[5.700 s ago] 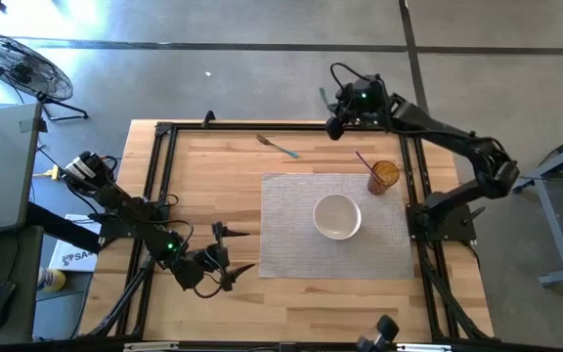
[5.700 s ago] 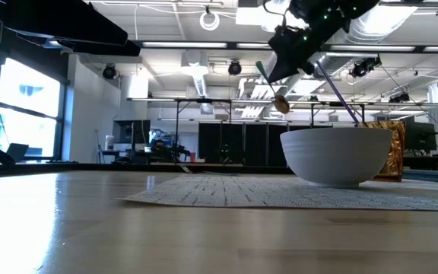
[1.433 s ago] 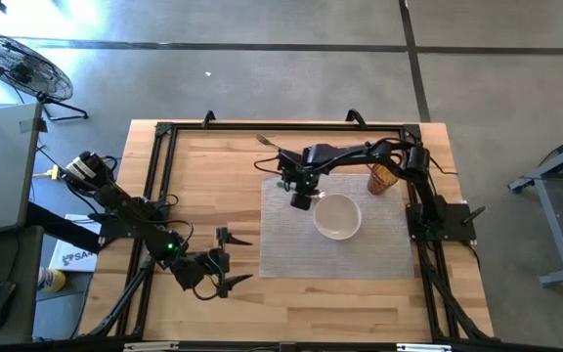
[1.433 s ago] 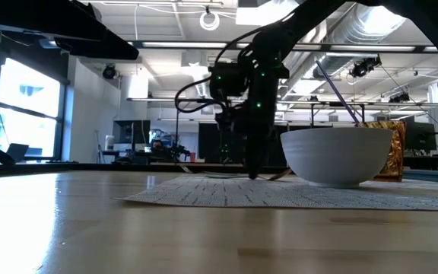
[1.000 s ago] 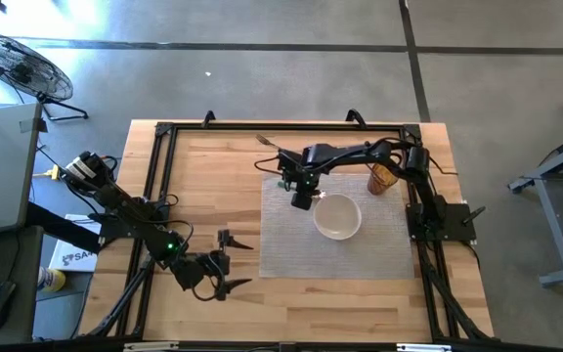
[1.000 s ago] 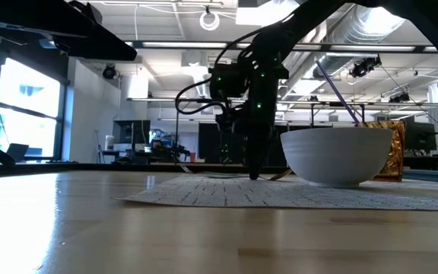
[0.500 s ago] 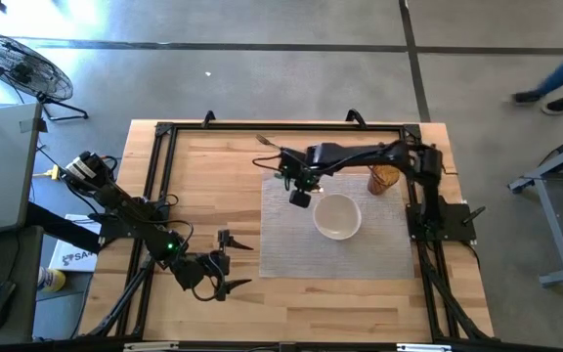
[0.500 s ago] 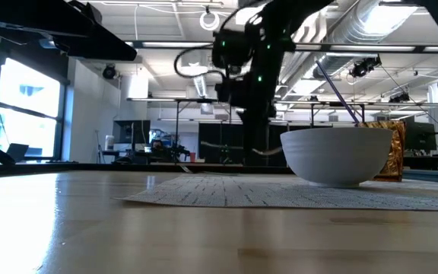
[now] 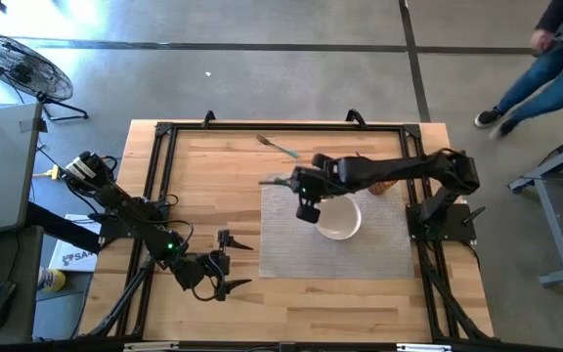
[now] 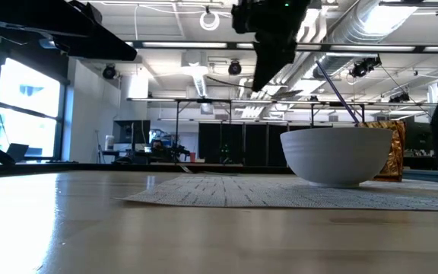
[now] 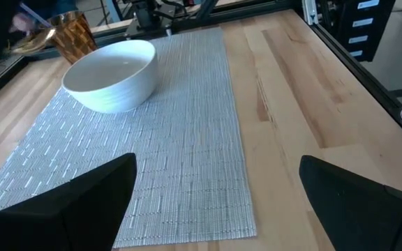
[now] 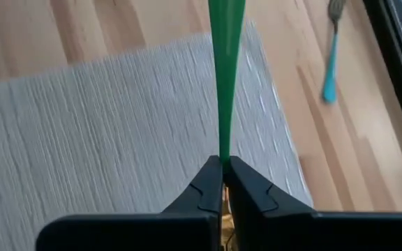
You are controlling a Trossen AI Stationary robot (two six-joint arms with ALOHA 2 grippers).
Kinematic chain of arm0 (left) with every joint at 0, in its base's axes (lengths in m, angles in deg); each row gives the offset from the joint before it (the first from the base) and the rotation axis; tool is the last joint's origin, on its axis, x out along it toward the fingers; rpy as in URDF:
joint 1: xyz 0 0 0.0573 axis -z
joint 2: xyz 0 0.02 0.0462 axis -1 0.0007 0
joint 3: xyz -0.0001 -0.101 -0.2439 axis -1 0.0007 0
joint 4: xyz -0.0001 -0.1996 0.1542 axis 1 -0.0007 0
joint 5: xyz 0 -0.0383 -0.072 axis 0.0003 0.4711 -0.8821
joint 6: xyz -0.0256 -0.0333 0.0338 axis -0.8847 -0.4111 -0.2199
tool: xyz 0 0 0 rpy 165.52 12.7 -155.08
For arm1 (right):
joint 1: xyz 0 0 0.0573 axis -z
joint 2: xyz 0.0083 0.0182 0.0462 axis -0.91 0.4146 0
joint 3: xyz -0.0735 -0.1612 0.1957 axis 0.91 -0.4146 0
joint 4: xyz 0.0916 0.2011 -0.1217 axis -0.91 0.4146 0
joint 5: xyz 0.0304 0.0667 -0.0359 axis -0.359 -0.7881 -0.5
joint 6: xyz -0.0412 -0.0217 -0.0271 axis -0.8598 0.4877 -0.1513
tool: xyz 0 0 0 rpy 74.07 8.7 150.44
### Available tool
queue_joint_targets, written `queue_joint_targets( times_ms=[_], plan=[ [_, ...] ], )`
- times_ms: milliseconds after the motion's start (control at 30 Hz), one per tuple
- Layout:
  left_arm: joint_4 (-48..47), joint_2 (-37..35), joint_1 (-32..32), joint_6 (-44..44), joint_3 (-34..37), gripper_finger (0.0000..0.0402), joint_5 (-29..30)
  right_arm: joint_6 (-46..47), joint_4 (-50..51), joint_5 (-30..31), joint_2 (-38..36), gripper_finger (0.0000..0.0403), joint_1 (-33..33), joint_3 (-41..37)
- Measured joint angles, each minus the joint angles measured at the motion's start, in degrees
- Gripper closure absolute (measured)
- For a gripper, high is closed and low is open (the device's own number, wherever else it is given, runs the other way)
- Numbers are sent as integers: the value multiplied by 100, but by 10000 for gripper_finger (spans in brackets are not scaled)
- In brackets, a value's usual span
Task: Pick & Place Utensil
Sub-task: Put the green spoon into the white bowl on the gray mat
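With its jaws pinching the green utensil (image 12: pixel 227 77) handle, right gripper (image 9: pixel 308 208) hangs over the placemat (image 9: pixel 286 244) beside the bowl (image 9: pixel 340 223), likely for placing. Left gripper (image 9: pixel 225 262) waits, jaws spread, near the counter's front-left.

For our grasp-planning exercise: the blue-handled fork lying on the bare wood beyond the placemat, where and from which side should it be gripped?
Take the fork by mid-handle, straight down from above, fingers closing across its width. It lies flat on the table, clear of the placemat, and the handle is its longest, straightest part.
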Motion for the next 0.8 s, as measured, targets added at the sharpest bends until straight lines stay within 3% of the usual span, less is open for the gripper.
queue_joint_targets(
  times_ms=[500,633,800],
  plan=[
    [0,0,0,0,1,5,4,1389,1501,654,27,398,-1004,-17],
    [0,0,0,0,0,5,4,1435,1095,785,-109,400,-1171,-515],
    [1,0,-1,0,2,5,7,1571,-38,811,-621,399,-1141,-1819]
  ],
)
